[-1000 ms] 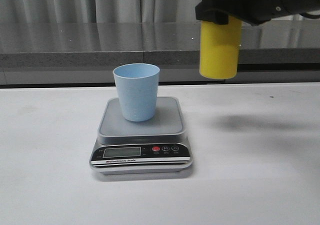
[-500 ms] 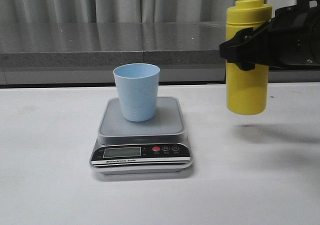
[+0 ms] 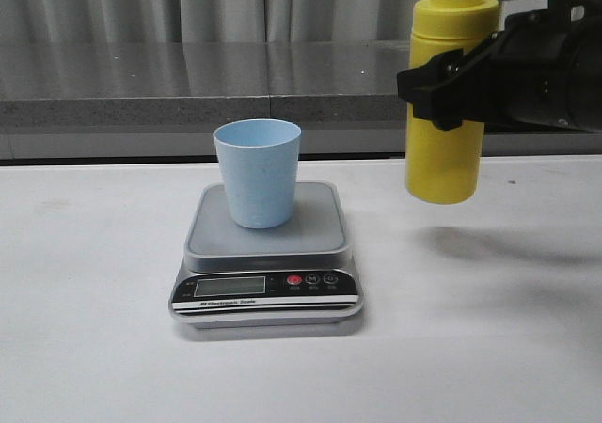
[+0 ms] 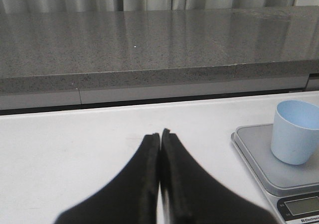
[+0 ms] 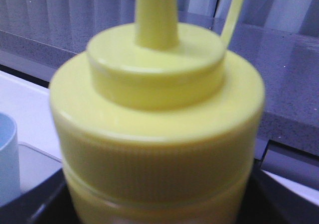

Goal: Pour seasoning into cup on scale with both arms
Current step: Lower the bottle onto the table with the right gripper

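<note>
The pale blue cup (image 3: 257, 172) stands upright on the platform of the silver-grey scale (image 3: 266, 254). My right gripper (image 3: 450, 89) is shut on the yellow seasoning bottle (image 3: 444, 160) and holds it upright in the air, to the right of the cup and above the table. In the right wrist view the bottle's lid and nozzle (image 5: 156, 114) fill the picture, with the thin cap tether behind. My left gripper (image 4: 160, 134) is shut and empty, high over the table left of the scale (image 4: 259, 174) and cup (image 4: 295, 132). The left arm does not show in the front view.
A grey stone ledge (image 3: 188, 89) runs along the back of the white table (image 3: 94, 329), with curtains behind it. The bottle's shadow lies on the table right of the scale.
The bottle came down from high at the top of the front view, then shifted slightly left and up toward the cup. Cup and scale have not moved.
</note>
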Controlling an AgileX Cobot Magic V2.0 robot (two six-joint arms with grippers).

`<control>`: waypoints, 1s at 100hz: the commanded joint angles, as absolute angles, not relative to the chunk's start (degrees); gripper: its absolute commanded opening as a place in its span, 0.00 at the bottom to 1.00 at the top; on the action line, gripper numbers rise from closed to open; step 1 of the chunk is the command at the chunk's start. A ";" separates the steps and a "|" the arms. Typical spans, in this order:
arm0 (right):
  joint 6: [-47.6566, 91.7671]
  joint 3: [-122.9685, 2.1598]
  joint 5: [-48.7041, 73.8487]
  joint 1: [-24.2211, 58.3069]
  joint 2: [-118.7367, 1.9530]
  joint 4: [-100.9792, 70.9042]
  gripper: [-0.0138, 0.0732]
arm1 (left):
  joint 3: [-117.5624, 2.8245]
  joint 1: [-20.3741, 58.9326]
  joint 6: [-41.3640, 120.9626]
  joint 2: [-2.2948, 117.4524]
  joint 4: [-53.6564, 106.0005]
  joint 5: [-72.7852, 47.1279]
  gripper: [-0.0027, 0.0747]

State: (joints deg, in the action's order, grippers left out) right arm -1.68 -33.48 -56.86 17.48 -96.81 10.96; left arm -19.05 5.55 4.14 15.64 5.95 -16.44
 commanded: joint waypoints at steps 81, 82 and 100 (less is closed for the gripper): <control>-1.25 -34.59 -68.90 17.13 -104.74 14.83 0.49 | -20.51 5.35 3.55 16.07 6.47 -12.00 0.01; -1.25 -34.59 -68.90 17.13 -104.73 14.83 0.49 | -20.51 5.35 3.55 16.07 6.47 -12.00 0.01; -1.30 -34.59 -68.92 17.13 -104.73 15.04 0.51 | -20.51 5.35 3.55 16.07 6.47 -12.00 0.01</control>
